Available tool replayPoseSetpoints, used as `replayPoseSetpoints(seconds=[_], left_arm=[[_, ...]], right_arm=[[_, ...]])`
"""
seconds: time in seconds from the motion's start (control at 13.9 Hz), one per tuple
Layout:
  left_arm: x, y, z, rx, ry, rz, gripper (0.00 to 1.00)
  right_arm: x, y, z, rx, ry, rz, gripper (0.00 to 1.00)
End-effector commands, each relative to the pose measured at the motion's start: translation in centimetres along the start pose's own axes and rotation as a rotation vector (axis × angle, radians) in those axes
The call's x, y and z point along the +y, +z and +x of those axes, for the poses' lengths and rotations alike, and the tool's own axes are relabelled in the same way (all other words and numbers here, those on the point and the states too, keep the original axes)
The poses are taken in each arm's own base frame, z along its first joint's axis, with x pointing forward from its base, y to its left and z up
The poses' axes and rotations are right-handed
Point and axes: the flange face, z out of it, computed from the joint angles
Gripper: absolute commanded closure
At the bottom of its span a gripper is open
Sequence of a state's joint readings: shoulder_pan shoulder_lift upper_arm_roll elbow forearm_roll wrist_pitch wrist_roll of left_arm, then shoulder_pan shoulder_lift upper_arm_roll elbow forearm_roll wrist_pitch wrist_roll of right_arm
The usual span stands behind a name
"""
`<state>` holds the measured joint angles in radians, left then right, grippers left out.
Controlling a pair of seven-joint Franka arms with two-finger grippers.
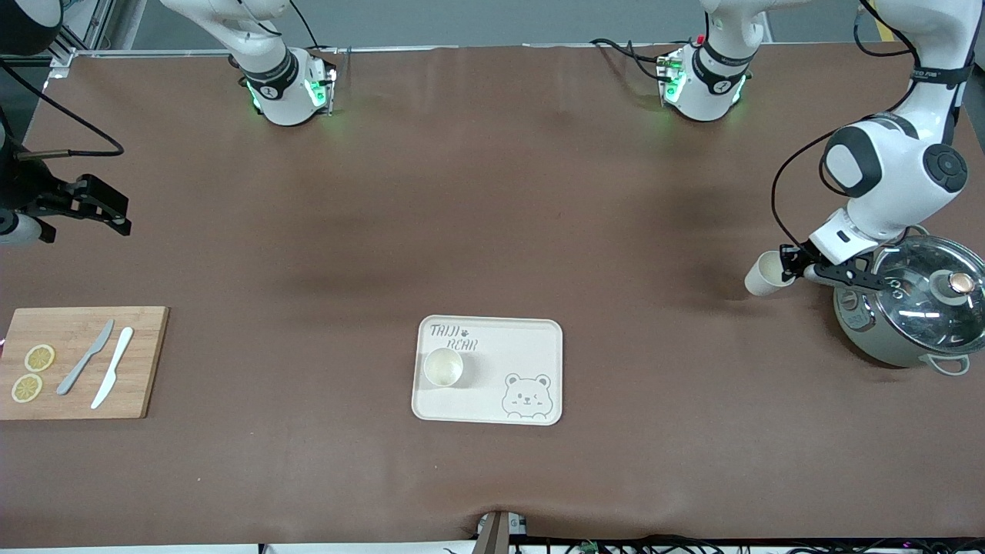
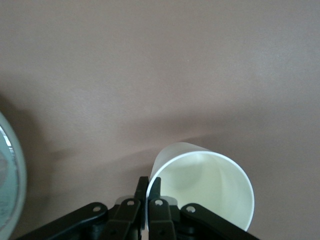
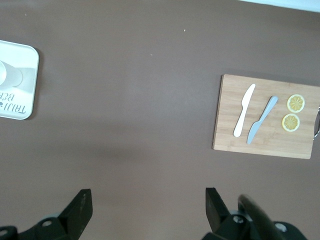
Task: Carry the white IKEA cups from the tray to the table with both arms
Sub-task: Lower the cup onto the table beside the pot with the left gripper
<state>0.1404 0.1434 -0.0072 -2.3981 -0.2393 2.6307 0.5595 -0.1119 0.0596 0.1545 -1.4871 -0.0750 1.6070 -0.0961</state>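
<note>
One white IKEA cup (image 1: 443, 366) stands upright on the cream bear tray (image 1: 539, 338) near the middle of the table. A second white cup (image 1: 766, 274) (image 2: 207, 187) hangs tilted above the brown mat beside the pot, at the left arm's end. My left gripper (image 1: 788, 265) (image 2: 148, 189) is shut on this cup's rim, one finger inside and one outside the wall. My right gripper (image 1: 115, 217) (image 3: 148, 207) waits open and empty over the mat at the right arm's end, above the cutting board.
A grey-green pot with a glass lid (image 1: 916, 312) stands just under the left arm's wrist. A wooden cutting board (image 1: 77, 362) (image 3: 265, 117) carries two knives and two lemon slices. The two arm bases (image 1: 288, 88) (image 1: 700, 85) stand along the table's back edge.
</note>
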Motion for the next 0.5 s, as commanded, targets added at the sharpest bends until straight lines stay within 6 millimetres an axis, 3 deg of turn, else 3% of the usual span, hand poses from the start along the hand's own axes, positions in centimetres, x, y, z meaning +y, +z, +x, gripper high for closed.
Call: replayPoseSetpoints(seconds=[0.0,0.43], left_arm=[[1.3,1.1,-0.1,0.027,0.001,-0.017,1.0],[1.9,2.8,-0.4,0.017,0.004,-0.024,1.0]], right_arm=[[0.7,-0.5,-0.1,0.009,-0.015,-0.019,0.0],[0.7,-0.4,-0.6,-0.025,-0.011,-0.015,0.0]])
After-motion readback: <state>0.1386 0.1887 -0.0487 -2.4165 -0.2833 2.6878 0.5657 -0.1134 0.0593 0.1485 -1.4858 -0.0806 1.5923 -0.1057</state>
